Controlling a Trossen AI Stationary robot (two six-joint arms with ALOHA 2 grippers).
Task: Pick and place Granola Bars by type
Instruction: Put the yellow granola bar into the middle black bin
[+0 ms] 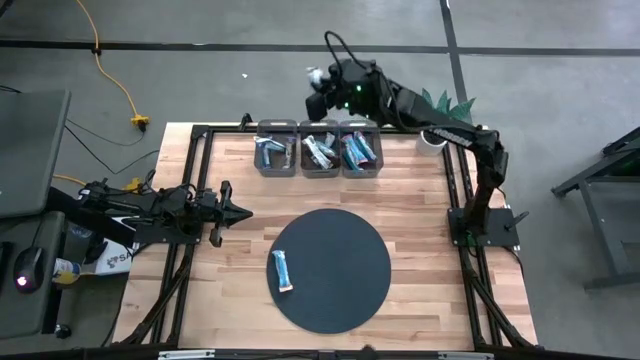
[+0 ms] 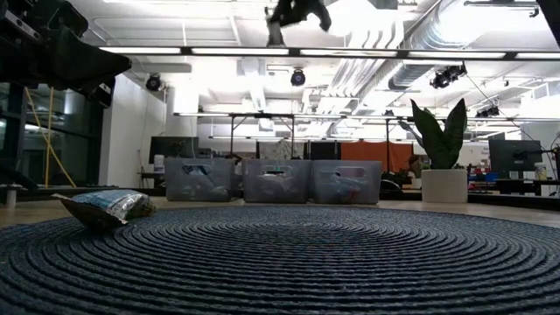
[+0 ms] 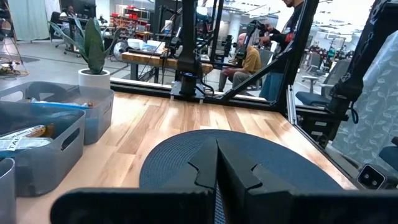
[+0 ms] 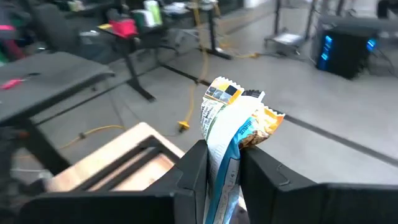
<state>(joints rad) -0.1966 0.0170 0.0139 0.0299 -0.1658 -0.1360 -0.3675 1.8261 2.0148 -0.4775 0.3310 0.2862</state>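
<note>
Granola bars, thin foil-wrapped oblongs mostly light blue, are being sorted here: one white-and-blue crinkled foil bar [image 4: 231,134] stands upright, clenched between the fingers of the right gripper [image 1: 322,88], which hangs high just past the far edge of the wooden slatted bench [image 1: 420,215], above three grey plastic bins [image 1: 320,148]. Carried that high, the bar looks ready to be lowered into whichever bin matches its type; which one cannot be told yet. Each bin already holds several wrapped bars. One more light blue foil bar [image 1: 283,271] lies flat on the left part of the round dark woven mat [image 1: 345,285] at the middle of the bench, apparently the last awaiting sorting. The left gripper [image 1: 238,212] waits low over the bench's left side, just beside the mat, its fingers pressed together on nothing. A potted green plant in a white pot [image 3: 93,62] stands at the far right corner. Beyond lies a bright open workshop with desks, monitors and seated people [image 3: 249,59].
</note>
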